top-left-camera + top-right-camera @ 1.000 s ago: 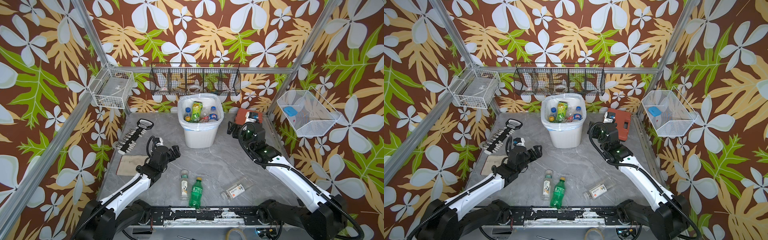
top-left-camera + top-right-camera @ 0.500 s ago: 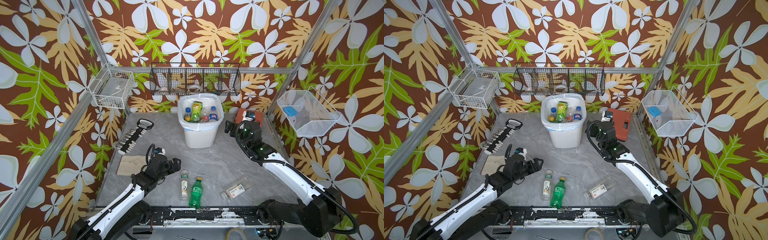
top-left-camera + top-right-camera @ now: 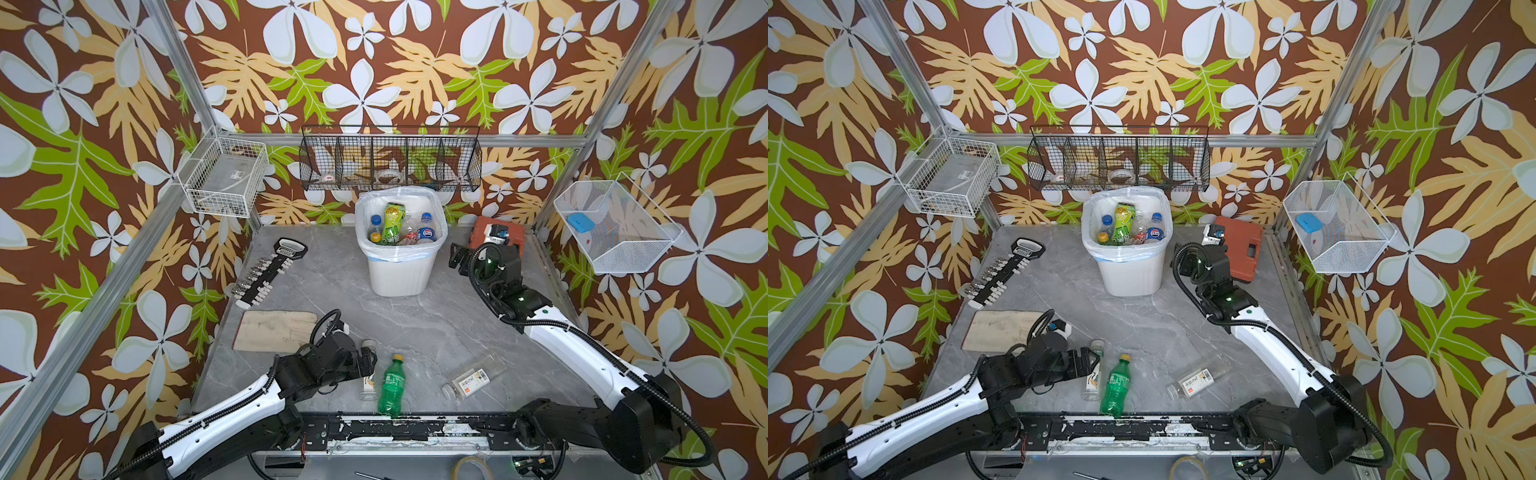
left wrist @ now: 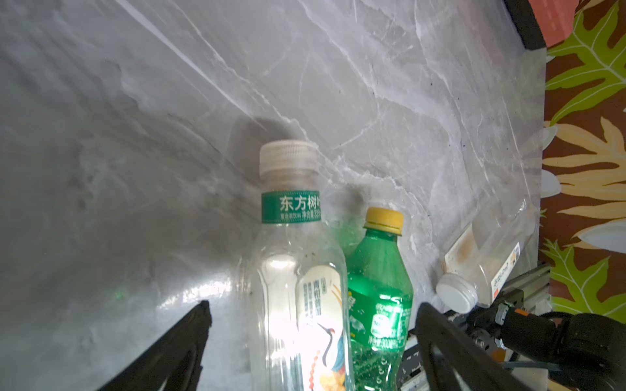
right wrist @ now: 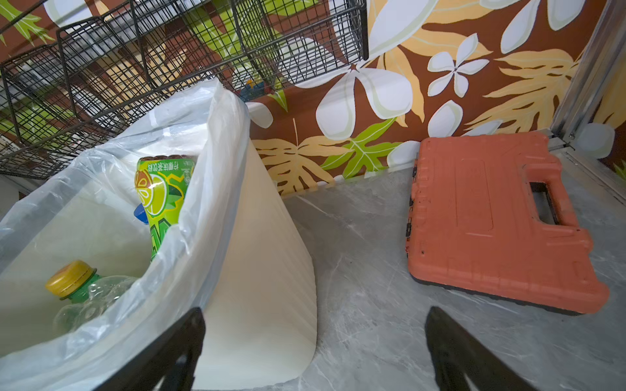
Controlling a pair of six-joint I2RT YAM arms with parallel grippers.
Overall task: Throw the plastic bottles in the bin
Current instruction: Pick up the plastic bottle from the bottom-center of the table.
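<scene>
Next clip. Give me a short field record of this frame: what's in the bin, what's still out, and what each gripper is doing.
bin: upright at the back of the table, several bottles inside
still out: three lying near the front edge: green-banded clear bottle, green bottle, white-labelled clear bottle
left gripper: open, low, jaws either side of the green-banded clear bottle, not closed on it
right gripper: open, empty, beside the bin, near the orange case
task: unfinished

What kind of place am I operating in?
Probably a staged robot test cell, not a real room: aluminium frame posts, leaf-print backdrop panels, hung wire baskets, and a marble-look tabletop holding the bin.
</scene>
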